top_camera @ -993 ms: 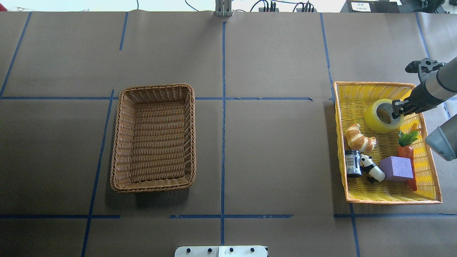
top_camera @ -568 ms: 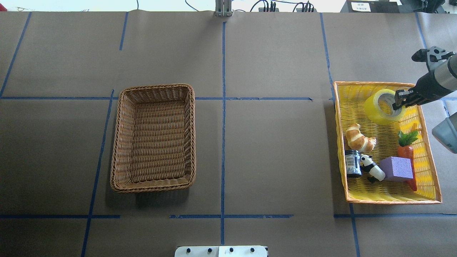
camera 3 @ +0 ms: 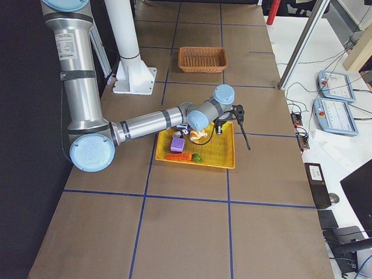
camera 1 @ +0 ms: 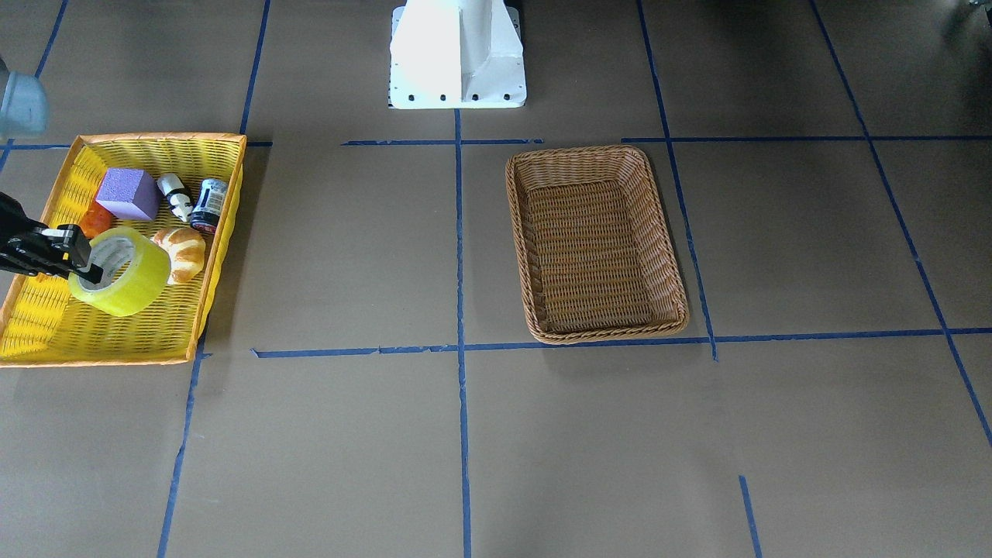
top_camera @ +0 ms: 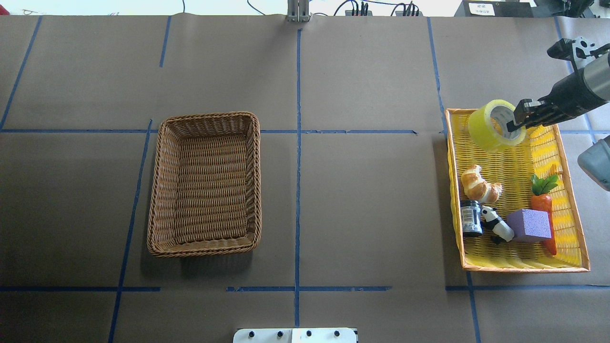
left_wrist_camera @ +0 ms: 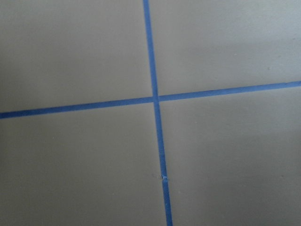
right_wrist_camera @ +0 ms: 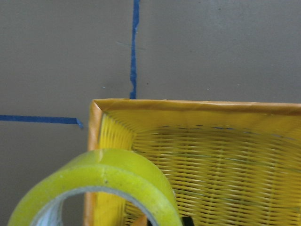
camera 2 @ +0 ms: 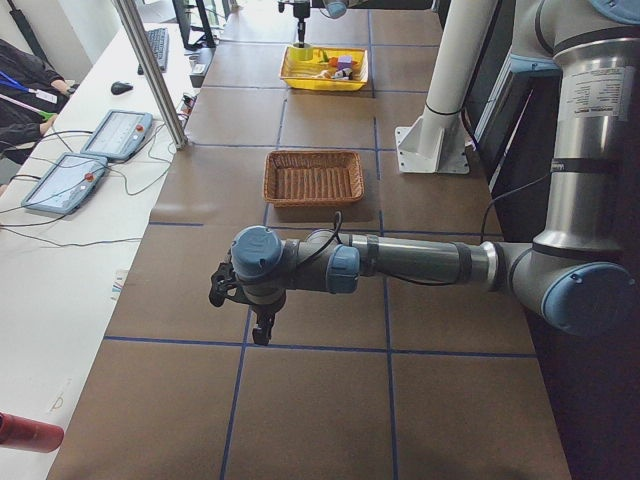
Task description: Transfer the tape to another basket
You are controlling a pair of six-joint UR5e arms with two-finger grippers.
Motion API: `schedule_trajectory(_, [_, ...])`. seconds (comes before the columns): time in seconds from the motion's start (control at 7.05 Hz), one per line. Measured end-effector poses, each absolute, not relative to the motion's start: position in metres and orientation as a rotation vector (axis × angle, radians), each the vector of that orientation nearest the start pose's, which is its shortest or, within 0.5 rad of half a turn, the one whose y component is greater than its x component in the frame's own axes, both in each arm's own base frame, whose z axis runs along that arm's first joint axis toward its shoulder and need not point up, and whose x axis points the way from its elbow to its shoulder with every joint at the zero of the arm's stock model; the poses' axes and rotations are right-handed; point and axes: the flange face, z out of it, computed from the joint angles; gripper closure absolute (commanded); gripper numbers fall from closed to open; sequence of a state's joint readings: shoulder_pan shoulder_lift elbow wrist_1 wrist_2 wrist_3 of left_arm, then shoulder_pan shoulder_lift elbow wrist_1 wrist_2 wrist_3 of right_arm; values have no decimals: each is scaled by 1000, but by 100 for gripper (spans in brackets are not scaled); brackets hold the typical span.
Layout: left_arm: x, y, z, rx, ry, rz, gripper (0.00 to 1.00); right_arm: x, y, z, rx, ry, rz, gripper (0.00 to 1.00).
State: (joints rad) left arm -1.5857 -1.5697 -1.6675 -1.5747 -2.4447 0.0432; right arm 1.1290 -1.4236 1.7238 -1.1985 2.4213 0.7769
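Right end effector: I see the right end effector point(top_camera: 515, 116) clamped on the wall of the tape point(top_camera: 493, 127), one finger inside the core and the other outside the roll.
Tape position: I judge the roll to be raised and tilted, over the far corner of the yellow basket point(top_camera: 522, 269), at the end away from the robot. In the overhead view it overlaps that basket's far rim. The right wrist view shows the roll point(right_wrist_camera: 101, 183) close up, with the basket corner point(right_wrist_camera: 96, 106) beneath it.
Target container: the brown wicker basket point(top_camera: 209, 116) sits on the tabletop point(top_camera: 362, 200) well apart from the tape, across the centre blue line point(top_camera: 298, 190).
Yellow basket contents: croissant point(top_camera: 480, 183), dark jar point(top_camera: 471, 218), panda figure point(top_camera: 496, 225), purple block point(top_camera: 529, 225) and carrot point(top_camera: 542, 202), all lying in the half nearer the robot, apart from the tape.
Left end effector: I see the left end effector point(camera 2: 262, 330) only from the left-end camera, pointing down above the tabletop, well away from both baskets. I cannot tell whether it is open or closed. Its wrist camera shows only tabletop and crossed blue lines.
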Motion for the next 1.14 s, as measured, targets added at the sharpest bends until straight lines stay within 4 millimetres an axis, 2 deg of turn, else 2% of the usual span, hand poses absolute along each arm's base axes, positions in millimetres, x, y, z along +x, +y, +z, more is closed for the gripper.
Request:
schedule_trajectory(0.14, [-40,-497,574,105,897,44,0,-197,-528,426,26,-1064,64,98])
schedule_trajectory(0.28, [-3,-496,537,76,926,19,0,-213,-521,395,-4,-1098,103,98])
schedule_trajectory(0.57, [86,-482,464,-2,986,-43,0,-242,-492,341,-59,-1162,155,98])
schedule_trajectory(0.85, [160,-467,413,-57,1097,-151,0,-272,-464,312,-72,-1257,208,98])
schedule_trajectory(0.99, [191,-461,382,-93,1171,-206,0,-290,-448,301,-75,-1324,241,98])
schedule_trajectory(1.14, [214,-456,350,-131,1246,-252,0,-303,-433,290,-80,-1406,269,98])
